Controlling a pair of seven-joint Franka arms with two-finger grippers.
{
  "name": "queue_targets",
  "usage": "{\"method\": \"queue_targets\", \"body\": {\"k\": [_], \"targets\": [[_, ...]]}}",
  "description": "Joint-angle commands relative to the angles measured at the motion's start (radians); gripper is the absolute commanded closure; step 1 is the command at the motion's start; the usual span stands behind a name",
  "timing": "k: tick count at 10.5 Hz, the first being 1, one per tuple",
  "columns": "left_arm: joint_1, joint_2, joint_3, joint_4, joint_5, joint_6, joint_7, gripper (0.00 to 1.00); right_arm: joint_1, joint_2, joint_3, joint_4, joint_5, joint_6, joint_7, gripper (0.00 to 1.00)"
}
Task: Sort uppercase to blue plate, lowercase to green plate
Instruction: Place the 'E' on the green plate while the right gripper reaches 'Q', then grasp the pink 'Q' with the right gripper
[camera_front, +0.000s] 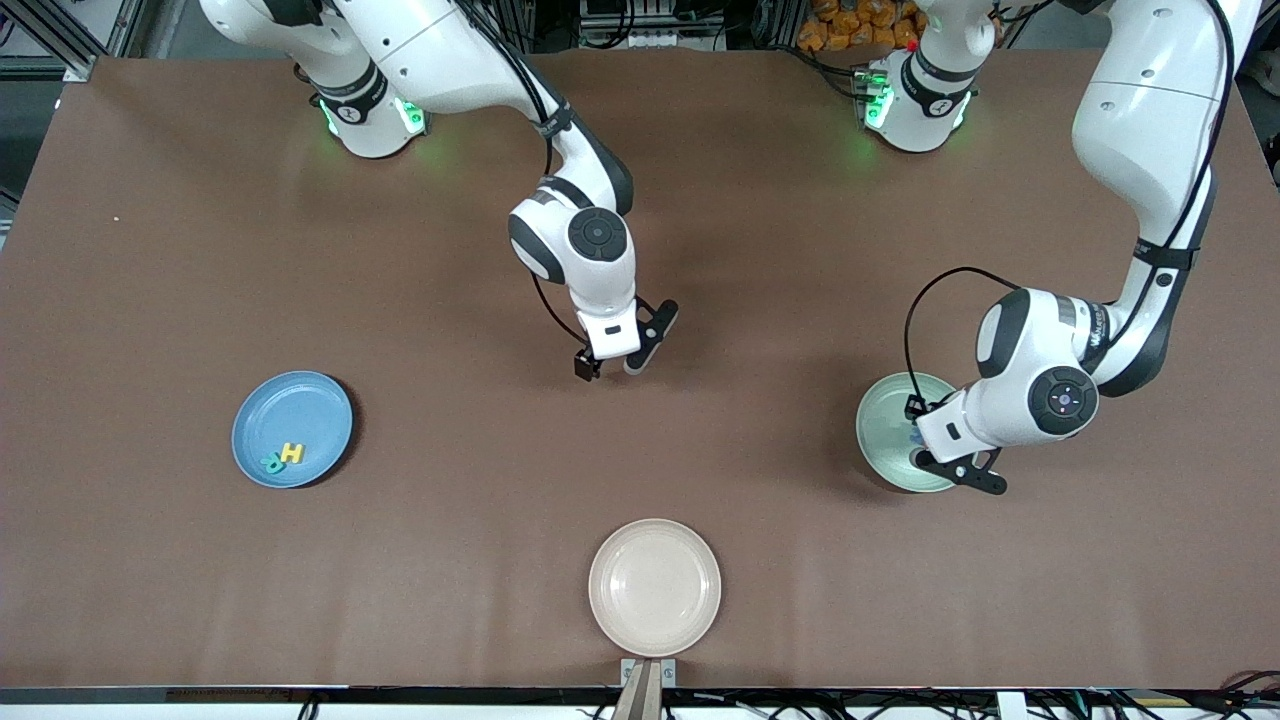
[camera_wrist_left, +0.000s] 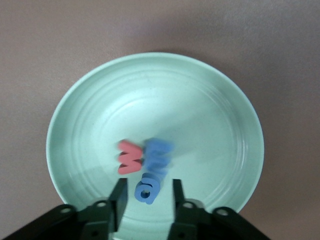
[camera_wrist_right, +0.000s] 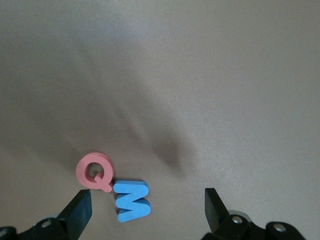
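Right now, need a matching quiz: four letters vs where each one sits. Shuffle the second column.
Things:
1. yellow H
2. red w
3. red Q
4. teal R

Places:
A. on the bare table beside the blue M
B. in the green plate, beside blue letters
C. on the blue plate, the letter nearer the front camera
D. on the blue plate, the letter farther from the front camera

Pairs: 1-D, 2-B, 3-A, 4-C
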Motion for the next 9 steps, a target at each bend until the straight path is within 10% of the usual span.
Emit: {"method": "queue_targets", "body": {"k": [1,9], "targets": [[-0.026,-0.034,0.012,0.014,-0.018,-0.029,-0.032,0.00,-0.001,0.008,-0.002,0.020,-0.012,-0.001,-0.106,0.00],[-0.038,-0.325,-0.046,0.082,-0.086,-0.340,-0.138,0.00,0.046,0.091,0.017,0.020,-0.009,0.111,-0.102,0.00]]}}
